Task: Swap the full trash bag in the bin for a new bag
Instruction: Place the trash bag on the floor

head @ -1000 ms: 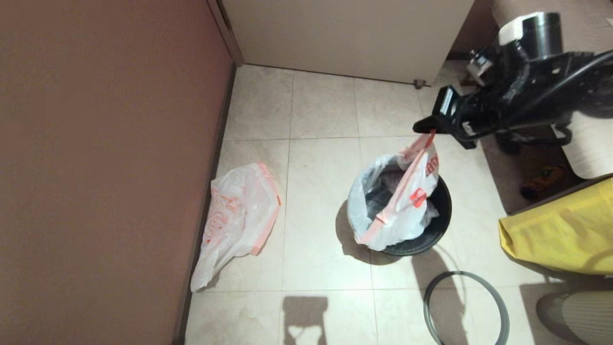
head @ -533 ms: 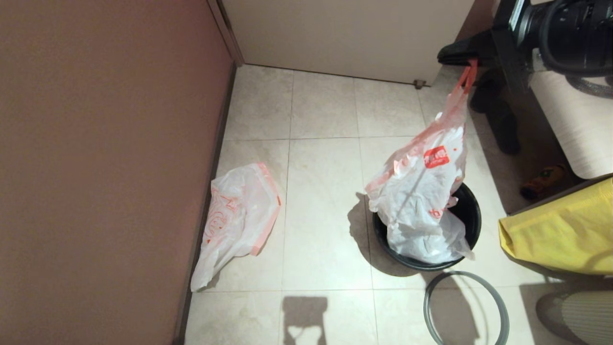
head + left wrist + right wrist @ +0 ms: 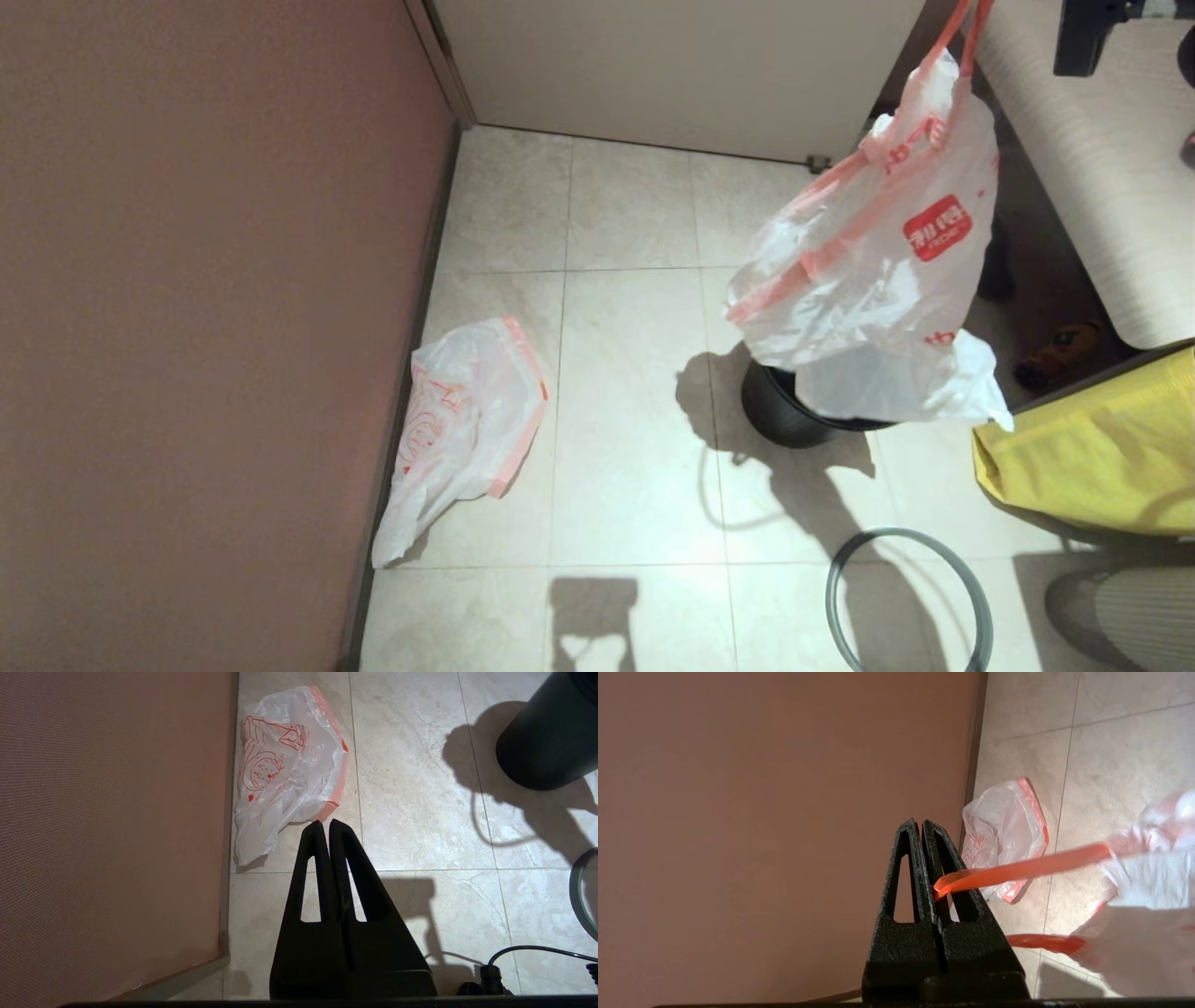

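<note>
Pale beige floor tiles point(image 3: 635, 448) run up to a brown wall point(image 3: 187, 327) on the left and a cream cabinet front point(image 3: 672, 65) at the back. From the head view, the full trash bag point(image 3: 868, 271) hangs in the air by its orange-red loop handles point(image 3: 962, 28), which run off the top edge, so what holds them is out of that view. The right wrist view supplies it: the right gripper point(image 3: 920, 823) has its fingers pressed together on a handle strap, which comes out from between them partway down and stretches away to the bag. Below the hanging bag, partly hidden by it, stands the black bin point(image 3: 784, 411); its grey hoop rim point(image 3: 906, 597) lies apart on the tiles nearer the robot. The bag carries a red label with white characters I cannot read. The new bag point(image 3: 467, 420) lies flat by the wall; the left wrist view shows a red line drawing on it. There the left gripper point(image 3: 325, 822) is closed on nothing, above the floor just short of that bag.
</note>
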Robot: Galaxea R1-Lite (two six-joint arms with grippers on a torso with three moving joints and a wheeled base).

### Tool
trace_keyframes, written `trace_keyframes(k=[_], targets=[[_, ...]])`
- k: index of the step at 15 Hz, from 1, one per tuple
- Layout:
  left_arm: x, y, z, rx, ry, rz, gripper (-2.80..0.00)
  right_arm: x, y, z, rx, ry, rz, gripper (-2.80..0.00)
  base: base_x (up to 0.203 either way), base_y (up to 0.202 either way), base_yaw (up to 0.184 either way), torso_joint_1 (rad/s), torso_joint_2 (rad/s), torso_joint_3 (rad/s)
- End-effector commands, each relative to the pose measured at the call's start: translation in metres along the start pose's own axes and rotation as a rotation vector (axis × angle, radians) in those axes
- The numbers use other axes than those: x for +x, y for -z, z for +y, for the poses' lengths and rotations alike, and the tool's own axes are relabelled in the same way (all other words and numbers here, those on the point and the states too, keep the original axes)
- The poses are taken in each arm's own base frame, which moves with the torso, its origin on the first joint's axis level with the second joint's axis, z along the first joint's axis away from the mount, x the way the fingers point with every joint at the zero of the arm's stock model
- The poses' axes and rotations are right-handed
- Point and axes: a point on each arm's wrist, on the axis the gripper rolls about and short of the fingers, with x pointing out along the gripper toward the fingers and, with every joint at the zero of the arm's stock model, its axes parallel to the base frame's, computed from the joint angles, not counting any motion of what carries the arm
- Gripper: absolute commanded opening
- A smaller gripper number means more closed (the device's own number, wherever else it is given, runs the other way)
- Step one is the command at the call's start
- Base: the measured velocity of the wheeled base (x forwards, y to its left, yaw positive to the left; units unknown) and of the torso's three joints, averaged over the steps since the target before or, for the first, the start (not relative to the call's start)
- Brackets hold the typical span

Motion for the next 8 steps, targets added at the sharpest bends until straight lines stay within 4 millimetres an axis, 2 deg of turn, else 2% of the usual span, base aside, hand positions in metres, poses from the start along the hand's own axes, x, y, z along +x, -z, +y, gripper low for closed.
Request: trace_keyframes(k=[1,5,8], targets=[[0.0,0.0,0.0,-0.001,0.0,0.0,-2.8,-0.014,-0.005,0.009,-0.006,-0.021,-0.027,-2.8,0.0,0.0,0.0,0.0,0.0,0.0],[0.0,0.0,0.0,-0.001,0.0,0.0,-2.8,-0.034,-0.015,0.02,-0.036,-0.041,-0.094,-2.8,0.0,0.0,0.0,0.0,0.0,0.0],[0.0,0.0,0.0,-0.001,0.0,0.0,-2.8,-0.05,-0.031,0.014,-0.11,0.084,-0.261,-2.8,0.0,0.0,0.0,0.0,0.0,0.0]])
